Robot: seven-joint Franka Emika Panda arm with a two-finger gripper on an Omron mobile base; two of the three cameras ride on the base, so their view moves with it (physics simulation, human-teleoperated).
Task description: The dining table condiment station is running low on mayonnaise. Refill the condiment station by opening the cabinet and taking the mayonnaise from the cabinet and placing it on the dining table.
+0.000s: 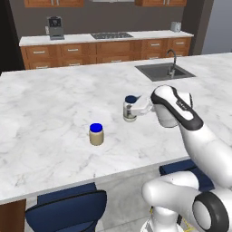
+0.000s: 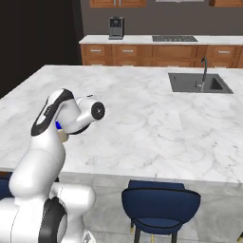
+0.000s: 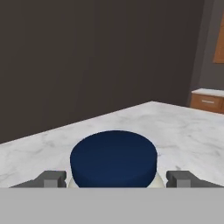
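Note:
The mayonnaise [image 1: 130, 111] is a small whitish jar with a dark navy lid, upright between the fingers of my gripper [image 1: 130, 110] low over the dining table [image 1: 45, 113]. In the hand view its lid [image 3: 113, 159] sits centred in my gripper [image 3: 116, 179], with one grey fingertip close against each side of the jar. I cannot tell whether the jar's base touches the marble. A tan jar with a bright blue lid [image 1: 96, 134] stands on the table a short way to the left and nearer the front edge. From the right base view, my arm hides the gripper.
A sink with a faucet [image 1: 165, 71] is set into the table's far right [image 2: 199, 83]. Navy chairs [image 1: 68, 208] [image 2: 159, 204] are tucked under the near edge. Behind are low wooden drawers, a coffee machine [image 1: 55, 28], and the lower edges of wooden wall cabinets [image 1: 53, 2].

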